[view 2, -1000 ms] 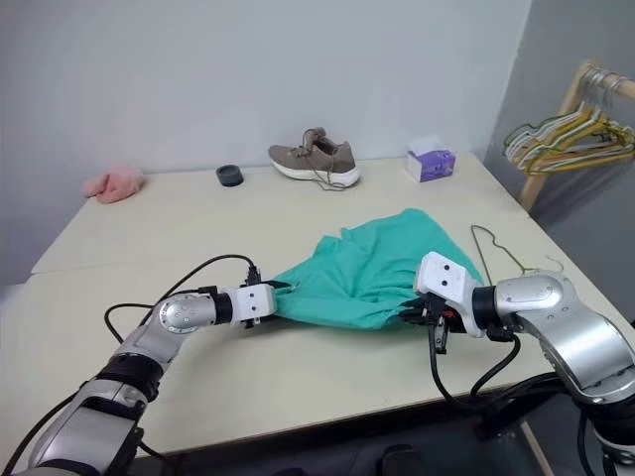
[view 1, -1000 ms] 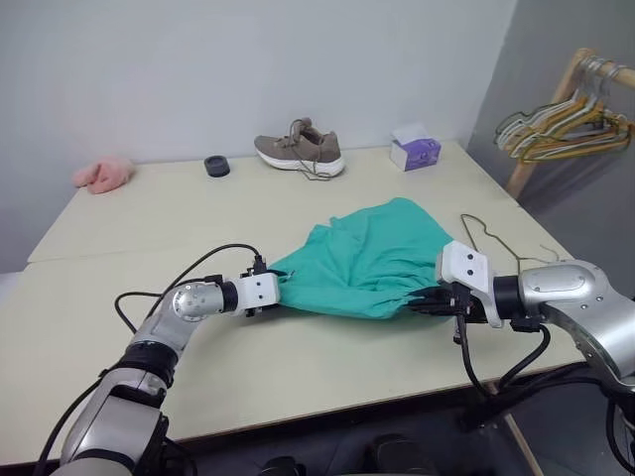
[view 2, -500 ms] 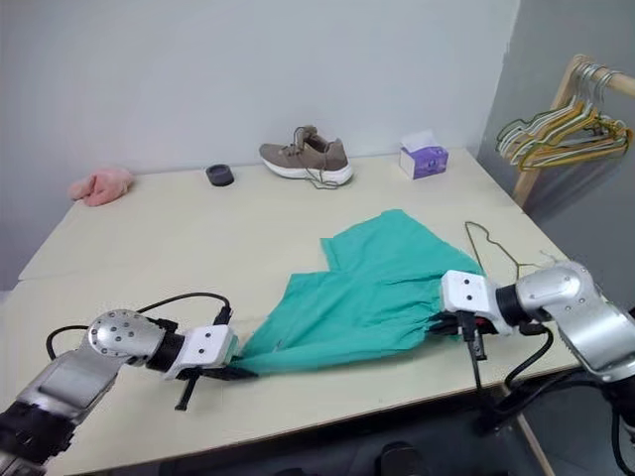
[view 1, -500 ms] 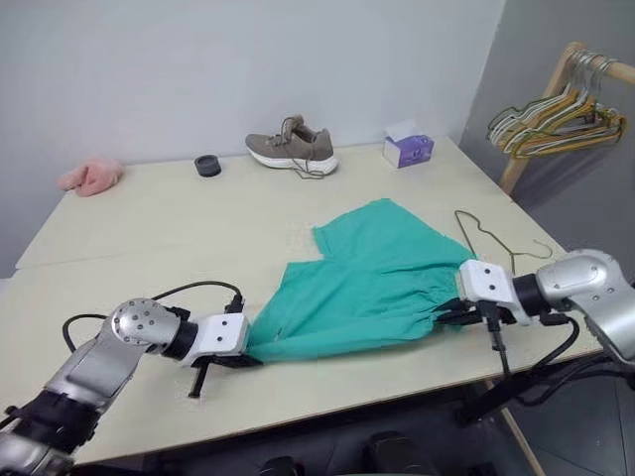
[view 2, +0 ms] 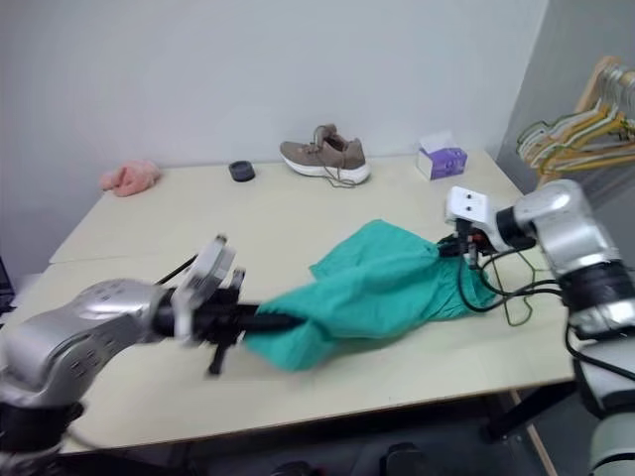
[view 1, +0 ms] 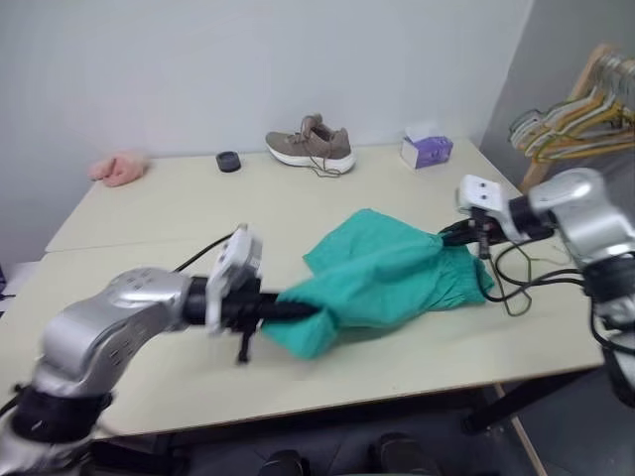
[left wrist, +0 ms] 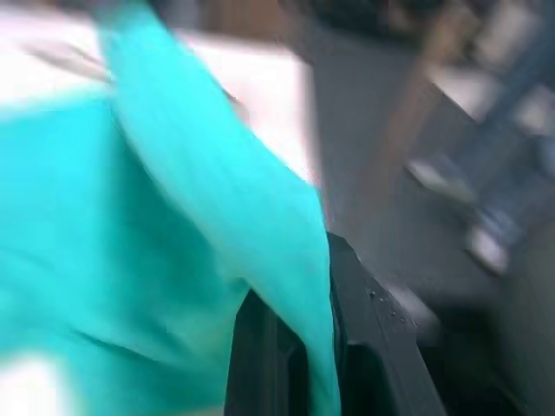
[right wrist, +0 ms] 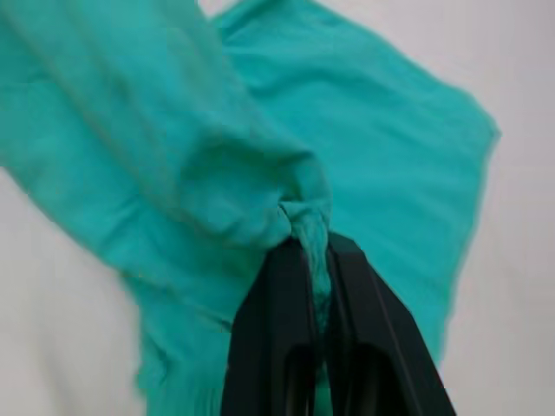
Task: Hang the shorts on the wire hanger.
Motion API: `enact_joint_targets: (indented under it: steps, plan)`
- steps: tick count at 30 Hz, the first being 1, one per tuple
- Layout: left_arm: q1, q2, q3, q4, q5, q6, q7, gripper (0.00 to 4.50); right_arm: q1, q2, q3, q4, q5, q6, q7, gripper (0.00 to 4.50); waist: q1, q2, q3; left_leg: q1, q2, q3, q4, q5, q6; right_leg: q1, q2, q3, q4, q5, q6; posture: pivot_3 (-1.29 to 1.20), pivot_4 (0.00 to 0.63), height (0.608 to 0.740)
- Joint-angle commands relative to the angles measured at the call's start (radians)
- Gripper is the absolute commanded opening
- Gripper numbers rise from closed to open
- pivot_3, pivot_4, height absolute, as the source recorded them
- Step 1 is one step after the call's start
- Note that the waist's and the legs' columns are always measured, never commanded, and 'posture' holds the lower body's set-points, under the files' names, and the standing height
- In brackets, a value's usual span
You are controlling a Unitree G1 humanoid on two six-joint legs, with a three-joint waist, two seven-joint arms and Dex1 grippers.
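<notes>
- The left gripper (view 1: 298,310) is clenched on one edge of the shorts (view 1: 387,280); half a second ago it held that edge low on the table (view 1: 149,218), and now it carries the cloth clear of the surface at the near left.
- The right gripper (view 1: 446,236) stays clamped on a bunched bit of the gathered waistband, seen pinched between its fingers (right wrist: 286,295) in the right wrist view, and it has swung toward the far right of the table.
- Between the two grippers the shorts now hang as a slack teal bundle, partly lifted, no longer spread flat.
- The wire hanger (view 1: 518,300) lies on the table at the near right edge, just beside the shorts' right end, and partly hidden by the right arm's cable.
- Judged from this, the garment is secured in both grippers and raised, but nothing has been threaded yet; the hanger is untouched.
- Farther off sit a shoe (view 1: 310,146), a tissue box (view 1: 427,149) and a pink cloth (view 1: 119,168).
</notes>
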Motion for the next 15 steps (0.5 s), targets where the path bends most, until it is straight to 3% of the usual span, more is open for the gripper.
enact_joint_targets:
  steps: [1, 4, 8, 11, 13, 15]
  plan:
    - [-0.237, -0.112, -0.025, 0.312, 0.193, -0.080, 0.183, 0.03, -0.204, 0.113, 0.043, 0.304, -0.170, -0.222, -0.235, 0.00, 0.001, 0.000, 0.000, -0.002, -0.001, -0.001, 0.000, 0.002, -0.002, -0.002, 0.001, 0.000, 0.000, 0.001, -0.001, -0.06, 0.000, 0.740]
    - [-0.505, -0.173, -0.025, 0.733, 0.387, -0.281, 0.319, 0.03, -0.371, 0.216, 0.081, 0.483, -0.289, -0.347, -0.489, 0.00, 0.000, 0.000, 0.000, -0.005, -0.001, -0.001, -0.002, 0.005, -0.007, -0.006, 0.001, 0.000, 0.000, 0.006, -0.006, -0.06, 0.000, 0.740]
    - [-0.865, -0.122, -0.024, 1.230, 0.586, -0.661, 0.427, 0.03, -0.581, 0.298, 0.085, 0.585, -0.391, -0.481, -0.814, 0.00, -0.022, 0.000, 0.000, -0.020, -0.001, 0.001, -0.004, 0.011, -0.017, -0.025, -0.002, 0.002, 0.002, 0.007, -0.007, -0.07, 0.000, 0.740]
    - [-1.078, -0.040, -0.047, 1.365, 0.716, -0.908, 0.479, 0.03, -0.707, 0.300, 0.054, 0.600, -0.422, -0.596, -1.003, 0.00, -0.039, -0.002, -0.002, -0.048, -0.001, 0.003, -0.004, 0.013, -0.021, -0.056, -0.005, 0.004, 0.005, 0.008, -0.007, -0.07, 0.000, 0.740]
    - [-1.118, 0.019, -0.116, 1.330, 0.841, -1.078, 0.465, 0.03, -0.726, 0.281, 0.029, 0.590, -0.417, -0.693, -1.064, 0.00, -0.041, -0.003, -0.002, -0.059, -0.001, 0.004, -0.005, 0.013, -0.022, -0.069, -0.006, 0.006, 0.008, 0.008, -0.007, -0.06, 0.000, 0.740]
    - [-1.089, 0.069, -0.152, 1.245, 0.913, -1.174, 0.420, 0.03, -0.685, 0.263, 0.005, 0.570, -0.399, -0.798, -1.067, 0.00, -0.036, -0.003, -0.004, -0.061, -0.001, 0.003, -0.006, 0.013, -0.022, -0.071, -0.006, 0.006, 0.006, 0.007, -0.007, -0.05, 0.000, 0.740]
